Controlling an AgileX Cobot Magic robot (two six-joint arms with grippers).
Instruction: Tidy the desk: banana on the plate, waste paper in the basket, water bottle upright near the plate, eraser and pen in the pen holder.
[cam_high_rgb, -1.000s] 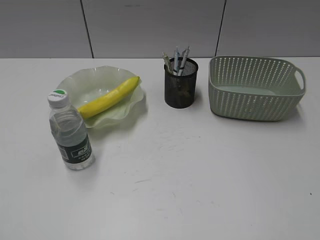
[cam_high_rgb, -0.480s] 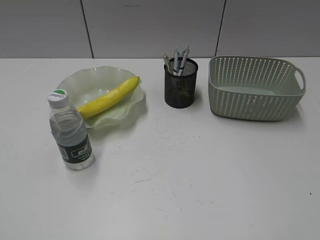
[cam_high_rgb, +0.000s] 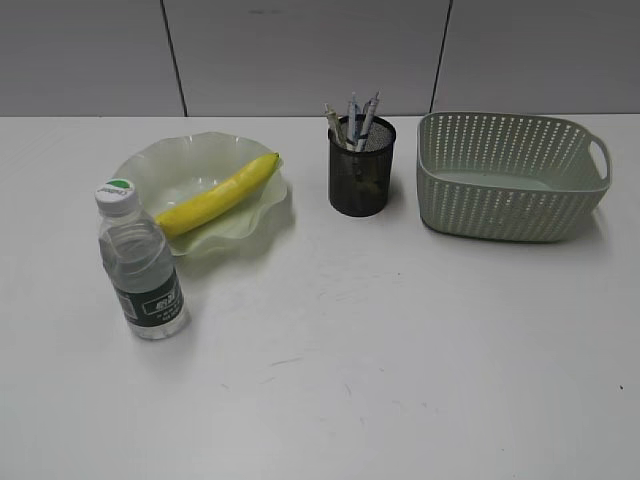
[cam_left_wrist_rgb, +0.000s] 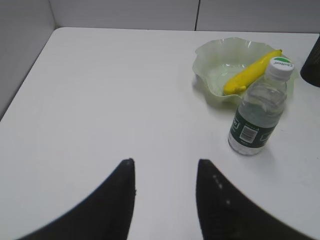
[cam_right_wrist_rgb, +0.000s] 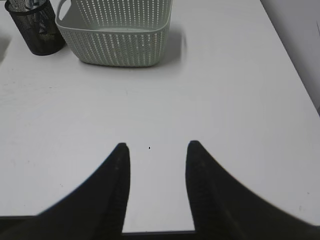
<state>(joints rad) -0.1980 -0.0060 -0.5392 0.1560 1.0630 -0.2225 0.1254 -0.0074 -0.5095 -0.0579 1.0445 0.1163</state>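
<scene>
The yellow banana (cam_high_rgb: 218, 195) lies across the ruffled pale green plate (cam_high_rgb: 150, 165) on the white desk (cam_high_rgb: 400, 330). Just in front of the plate the water bottle (cam_high_rgb: 142, 262) stands upright. Pens (cam_high_rgb: 352, 120) stick up from the black mesh pen holder (cam_high_rgb: 362, 167). To its right sits the green basket (cam_high_rgb: 510, 175). The waste paper and the eraser are hidden. In the left wrist view my left gripper (cam_left_wrist_rgb: 166, 162) is open over bare desk, well short of the bottle (cam_left_wrist_rgb: 257, 115) and banana (cam_left_wrist_rgb: 250, 74). My right gripper (cam_right_wrist_rgb: 157, 145) is open over bare desk in front of the basket (cam_right_wrist_rgb: 117, 35).
The desk's left edge meets a grey wall (cam_left_wrist_rgb: 20, 45). On the right the desk ends at an edge (cam_right_wrist_rgb: 292, 75). A tiled wall (cam_high_rgb: 300, 55) runs behind the desk. Neither arm shows in the exterior view.
</scene>
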